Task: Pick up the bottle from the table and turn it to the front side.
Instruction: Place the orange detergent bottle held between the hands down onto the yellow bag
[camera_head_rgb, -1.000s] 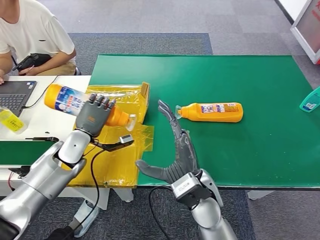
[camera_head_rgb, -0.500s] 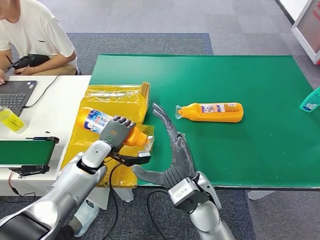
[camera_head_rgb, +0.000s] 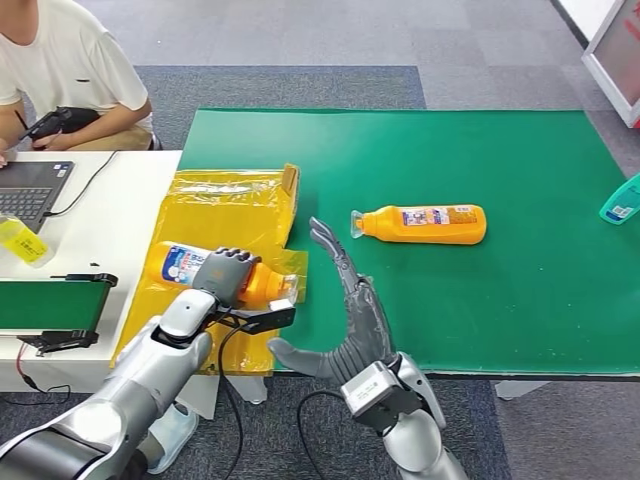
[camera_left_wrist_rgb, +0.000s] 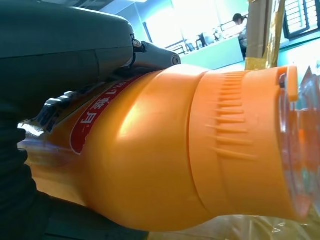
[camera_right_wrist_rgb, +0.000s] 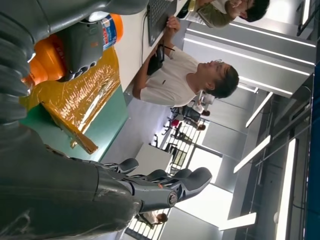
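My left hand (camera_head_rgb: 220, 276) grips an orange bottle (camera_head_rgb: 181, 265) with a white and blue label, low over the yellow sheet (camera_head_rgb: 219, 205) at the table's left edge. Its clear cap points right. In the left wrist view the orange bottle (camera_left_wrist_rgb: 181, 150) shows close up with my left hand (camera_left_wrist_rgb: 64, 50) wrapped round it. A second orange bottle (camera_head_rgb: 420, 224) lies on its side on the green table (camera_head_rgb: 468, 150), cap to the left. My right hand (camera_head_rgb: 355, 315) is open near the table's front edge, fingers stretched toward that bottle and apart from it. The right wrist view shows my right hand (camera_right_wrist_rgb: 113, 192) with its fingers spread.
A person in a white shirt (camera_head_rgb: 64, 60) sits at the back left beside a laptop (camera_head_rgb: 30, 190) on a white table (camera_head_rgb: 113, 225). A teal object (camera_head_rgb: 623, 203) lies at the green table's right edge. A black device (camera_head_rgb: 53, 340) sits near the white table's front.
My left hand has carried its bottle down and to the right, from above the white table to low over the yellow sheet. My right hand has shifted slightly; the second bottle stays put.
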